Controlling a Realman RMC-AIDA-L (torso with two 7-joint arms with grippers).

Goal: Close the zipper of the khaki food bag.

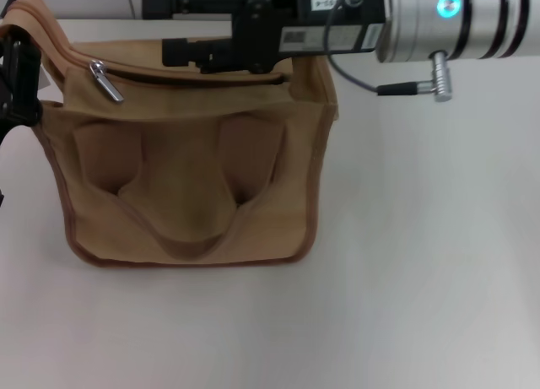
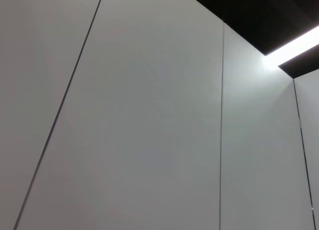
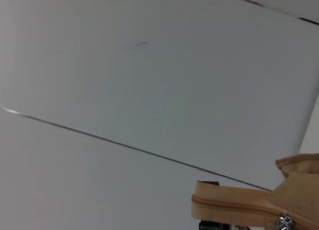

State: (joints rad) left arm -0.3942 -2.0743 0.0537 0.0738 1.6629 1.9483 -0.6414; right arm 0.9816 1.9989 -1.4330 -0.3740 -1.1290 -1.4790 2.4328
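The right pincer [image 1: 181, 51] reaches in from the right along the far edge of the khaki food bag [image 1: 190, 178], its black fingers lying over the bag's top panel, level with the zipper [image 1: 194, 72]. Those fingers are apart. The fingertips end a little to the right of the silver slider [image 1: 107, 81], which sits near the left end of the zipper line with its pull tab lying slantwise on the cloth. To the right of the slider, beneath the pincer, the zipper line shows as a dark curved gap running towards the bag's far right corner.

In the right wrist view a strip of the zipper's tan tape [image 3: 234, 207] with its teeth shows at the edge, with a bit of silver metal [image 3: 285, 221] beside it, before a plain pale wall.

The left pincer [image 1: 18, 81] is at the left edge, right against the bag's far left corner, where the cloth rises in a fold; it is nearly shut, most likely gripping the cloth.

The bag stands on the white table [image 1: 422, 262], towards the far left, with one looped handle [image 1: 181, 220] hanging down the near face.
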